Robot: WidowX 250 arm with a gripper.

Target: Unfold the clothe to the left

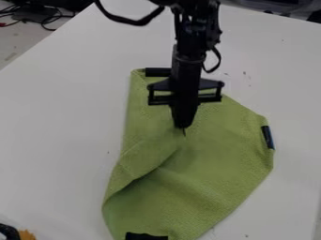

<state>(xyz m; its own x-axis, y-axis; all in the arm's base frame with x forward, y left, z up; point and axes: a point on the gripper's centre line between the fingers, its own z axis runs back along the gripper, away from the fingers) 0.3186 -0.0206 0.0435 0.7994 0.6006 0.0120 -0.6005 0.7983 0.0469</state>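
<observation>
Where my gripper [183,124] hung: over the green cloth [219,161], its fingers together; any pinch, I couldn't tell.
Cloth: on the white tabletop [59,117], a fold slanting toward its left edge.

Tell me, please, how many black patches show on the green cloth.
3 patches: one on the top edge of the cloth, one on its right edge in view, one at the bottom. The fold may hide more.

Cables [49,19] lie past the white table [56,117], a black-and-orange object [9,232] at lower left
</observation>
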